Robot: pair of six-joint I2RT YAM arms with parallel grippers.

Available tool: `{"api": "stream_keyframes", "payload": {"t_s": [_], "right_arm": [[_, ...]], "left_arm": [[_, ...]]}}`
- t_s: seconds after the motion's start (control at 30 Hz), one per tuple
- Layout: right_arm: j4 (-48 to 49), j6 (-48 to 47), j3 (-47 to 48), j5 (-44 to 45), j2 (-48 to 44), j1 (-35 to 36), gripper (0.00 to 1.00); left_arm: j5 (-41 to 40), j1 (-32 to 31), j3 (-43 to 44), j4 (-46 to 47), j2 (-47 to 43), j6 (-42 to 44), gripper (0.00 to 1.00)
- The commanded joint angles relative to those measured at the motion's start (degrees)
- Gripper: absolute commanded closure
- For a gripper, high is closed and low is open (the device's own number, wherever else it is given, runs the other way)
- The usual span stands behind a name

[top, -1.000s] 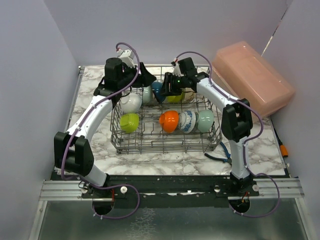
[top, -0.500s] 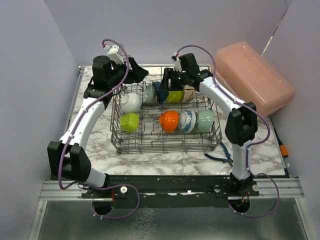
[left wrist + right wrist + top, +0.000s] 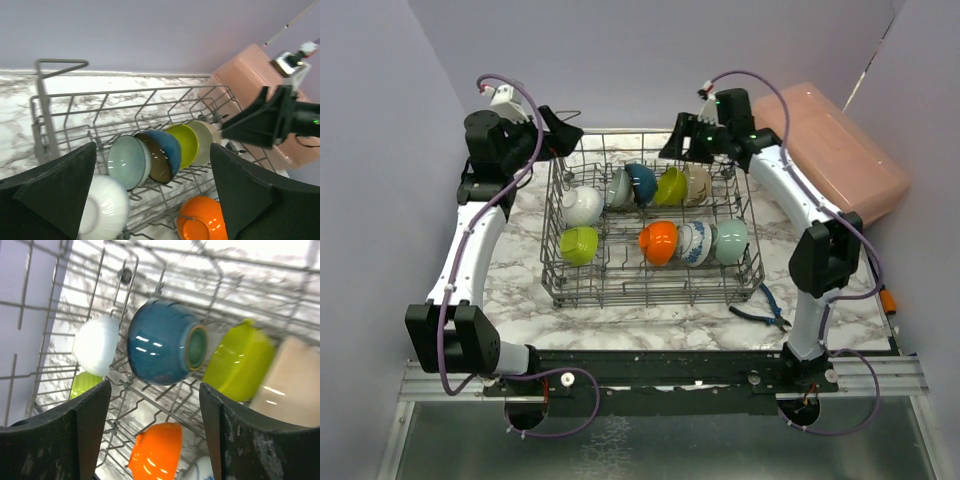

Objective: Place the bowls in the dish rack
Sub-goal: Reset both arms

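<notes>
The grey wire dish rack (image 3: pixel 752 268) stands mid-table with all the bowls in it. The back row holds a white bowl (image 3: pixel 582 205), a pale mint one (image 3: pixel 616 187), a dark teal one (image 3: pixel 642 183), a yellow-green one (image 3: pixel 670 186) and a beige one (image 3: pixel 698 185). The front row holds lime green (image 3: pixel 579 244), orange (image 3: pixel 658 241), blue-patterned (image 3: pixel 694 243) and mint green (image 3: pixel 730 241) bowls. My left gripper (image 3: pixel 565 133) is open and empty above the rack's back left corner. My right gripper (image 3: pixel 678 140) is open and empty above the back edge. The left wrist view (image 3: pixel 152 150) shows the back row; the right wrist view (image 3: pixel 155 387) shows the dark teal bowl (image 3: pixel 162 342).
A pink translucent box (image 3: pixel 830 155) leans at the back right, close to my right arm. The rack's raised corner loop (image 3: pixel 55 65) stands by my left gripper. Blue-handled pliers (image 3: pixel 760 310) lie by the rack's front right corner. Walls close in on three sides.
Both grippers have risen out of the rack's back row and pulled away, the left one to the left and back, the right one to the right and back. The bowls stayed put.
</notes>
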Motion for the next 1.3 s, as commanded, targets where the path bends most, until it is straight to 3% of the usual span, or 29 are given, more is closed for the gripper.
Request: {"api": "stream_keyframes", "payload": {"t_s": [0.0, 0.2, 0.33, 0.57, 0.83, 1.17, 1.27], "right_arm": [[2.0, 1.0, -3.2, -2.7, -7.2, -7.1, 0.22], [5.9, 0.9, -15.3, 3.5, -17.0, -16.7, 0.17], [9.2, 0.4, -25.1, 13.1, -25.5, -20.9, 0.08], [20.2, 2.7, -48.7, 32.3, -38.6, -21.7, 0.04], [34.7, 4.5, -70.9, 47.2, -45.3, -21.8, 0.04], [49.6, -0.3, -80.9, 52.2, -44.5, -21.8, 0.0], [53.0, -2.0, -82.2, 51.0, -45.0, -21.8, 0.0]], "left_arm": [[2.2, 6.5, -2.5, -0.1, -2.9, -0.8, 0.04], [0.2, 14.5, -8.7, 1.8, -5.8, -2.0, 0.01], [-7.6, 16.2, -15.5, 3.8, -9.5, -0.6, 0.01], [-23.8, 16.4, -29.2, 12.4, -12.1, -2.5, 0.01], [-32.8, 16.6, -39.9, 25.9, -10.3, -2.8, 0.01], [-34.1, 16.4, -51.2, 46.7, -2.6, 2.1, 0.01], [-38.6, 12.5, -53.7, 52.3, -0.7, 9.4, 0.01]]}}
